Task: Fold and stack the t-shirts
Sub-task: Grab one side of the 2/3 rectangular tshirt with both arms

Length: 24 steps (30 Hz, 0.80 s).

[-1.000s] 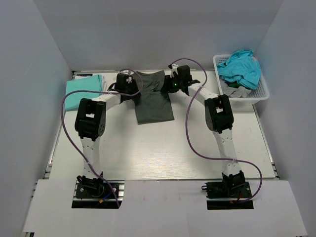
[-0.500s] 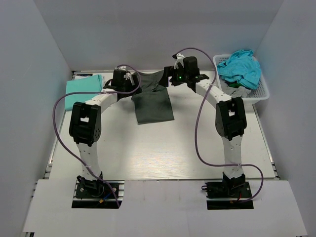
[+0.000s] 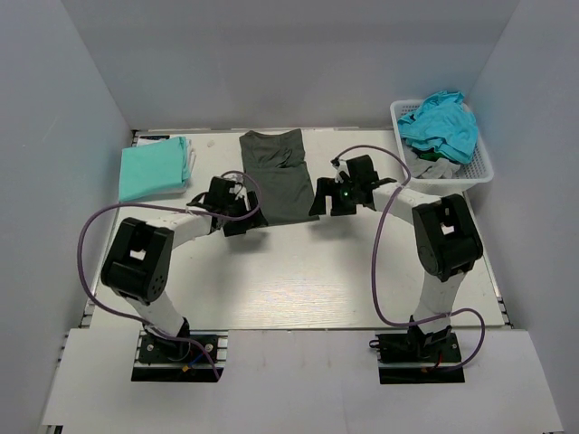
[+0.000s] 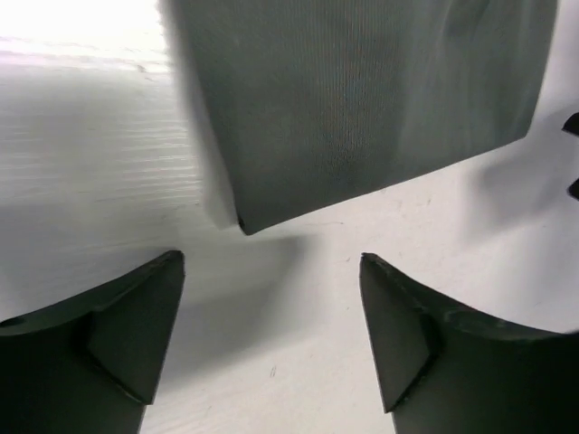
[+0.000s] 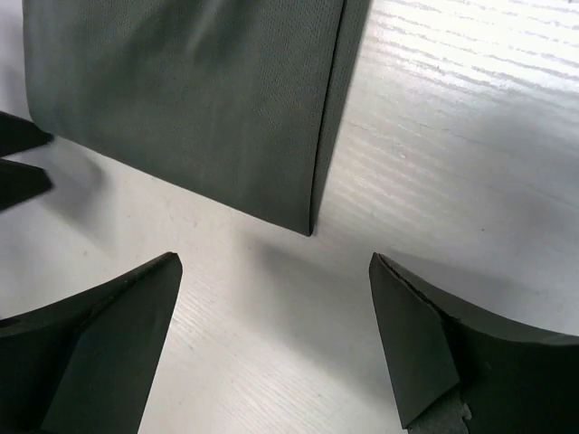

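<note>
A dark charcoal-grey t-shirt (image 3: 276,176) lies flat on the table as a long folded strip, its collar end far from me. My left gripper (image 3: 241,219) is open and empty, just short of the shirt's near left corner (image 4: 242,226). My right gripper (image 3: 322,202) is open and empty beside the near right corner (image 5: 308,226). In both wrist views (image 4: 271,262) (image 5: 276,262) only bare table lies between the fingers. A folded mint-green t-shirt (image 3: 154,168) lies at the far left. A teal t-shirt (image 3: 440,123) is heaped on grey cloth (image 3: 432,163) in the basket.
The white lattice basket (image 3: 479,172) stands at the back right corner. Grey walls close in the back and both sides. Purple cables loop from both arms over the table. The right gripper's fingertips (image 4: 572,154) show at the left wrist view's right edge.
Both grippers were at the shirt's far end half a second ago. They have pulled back to its near corners and stand open; the shirt lies flat, as wide as before.
</note>
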{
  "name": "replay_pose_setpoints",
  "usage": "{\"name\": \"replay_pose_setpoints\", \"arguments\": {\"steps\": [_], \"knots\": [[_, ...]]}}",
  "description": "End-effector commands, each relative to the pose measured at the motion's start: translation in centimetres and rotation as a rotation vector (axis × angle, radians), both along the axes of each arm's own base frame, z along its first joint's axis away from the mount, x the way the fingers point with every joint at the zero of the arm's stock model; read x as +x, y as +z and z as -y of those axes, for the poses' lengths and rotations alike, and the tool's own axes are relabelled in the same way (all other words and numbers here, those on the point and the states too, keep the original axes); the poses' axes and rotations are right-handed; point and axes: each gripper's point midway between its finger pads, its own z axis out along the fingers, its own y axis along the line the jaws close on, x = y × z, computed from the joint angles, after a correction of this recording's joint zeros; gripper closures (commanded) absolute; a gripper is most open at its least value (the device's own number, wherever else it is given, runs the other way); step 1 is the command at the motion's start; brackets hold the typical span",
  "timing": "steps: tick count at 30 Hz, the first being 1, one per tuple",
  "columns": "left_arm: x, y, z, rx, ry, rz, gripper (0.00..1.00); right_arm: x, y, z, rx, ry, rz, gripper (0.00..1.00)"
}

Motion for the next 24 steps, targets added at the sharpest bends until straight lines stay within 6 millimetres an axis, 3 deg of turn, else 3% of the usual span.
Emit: {"name": "replay_pose_setpoints", "arguments": {"steps": [1, 2, 9, 13, 19, 21, 22, 24], "knots": [[0.7, 0.2, 1.2, -0.023, -0.004, 0.003, 0.14, -0.1, 0.9, -0.9, 0.051, -0.008, -0.018, 0.1], [1.0, -0.3, 1.4, 0.002, -0.016, -0.002, 0.23, -0.1, 0.2, -0.9, 0.049, -0.02, -0.042, 0.11], [2.0, -2.2, 0.6, 0.073, -0.004, -0.015, 0.56, -0.2, -2.0, -1.2, 0.045, -0.037, -0.116, 0.35], [2.2, -3.4, -0.1, 0.125, 0.014, -0.038, 0.61, 0.2, -2.8, -1.5, 0.045, -0.04, -0.134, 0.38], [2.8, -3.6, -0.5, 0.162, 0.014, -0.035, 0.68, 0.5, -3.2, -1.9, 0.055, -0.032, -0.157, 0.49], [2.8, -3.6, -0.5, 0.163, 0.014, -0.035, 0.84, 0.2, -3.3, -2.1, 0.061, -0.026, -0.167, 0.53], [2.8, -3.6, -0.6, 0.168, 0.006, -0.032, 0.98, 0.0, -3.5, -2.1, 0.058, -0.024, -0.171, 0.55], [2.6, -3.8, -0.7, 0.172, 0.005, -0.042, 1.0, -0.4, -3.8, -2.2, 0.055, -0.012, -0.176, 0.63]]}}
